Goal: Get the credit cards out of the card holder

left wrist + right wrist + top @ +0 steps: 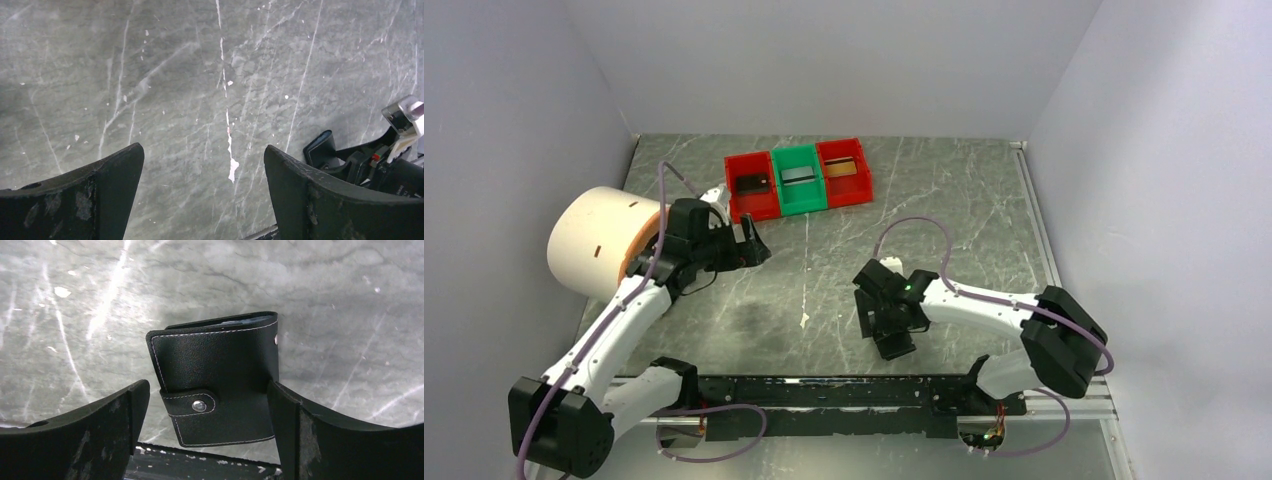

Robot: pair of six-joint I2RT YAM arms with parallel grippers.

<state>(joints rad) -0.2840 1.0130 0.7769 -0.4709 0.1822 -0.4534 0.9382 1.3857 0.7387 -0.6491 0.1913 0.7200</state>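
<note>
My right gripper [207, 387] stands with its jaws wide, one finger on each side of the card holder. I see a gap at the left finger, while the right finger sits at the holder's edge, and I cannot tell whether it touches. My left gripper [203, 150] is also spread wide with nothing between its fingers. It hangs over bare stone, nearer to me than the green plastic bin [804, 205] and to its left.

The grey marbled table top [964, 200] carries everything. A big cream cylinder with an orange end [589, 240] lies well to the left of the green bin, against the side wall. The green bin is the middle one of a row at the far side. A red plastic bin [756, 210] touches it on the left, and a second red plastic bin [849, 195] touches it on the right.

The card holder [215, 360], a small black leather-look wallet with pale stitching, lies folded on the table with its snap tab fastened. It is well apart from the green bin, on my side of it and to the right.

The credit cards lie flat in the bins. A grey card [799, 176] is in the green bin, a dark card [752, 184] in the bin to its left, and a tan-orange card [843, 167] in the bin to its right. A small white fleck [805, 320] sits on the stone straight toward me from the green bin.
</note>
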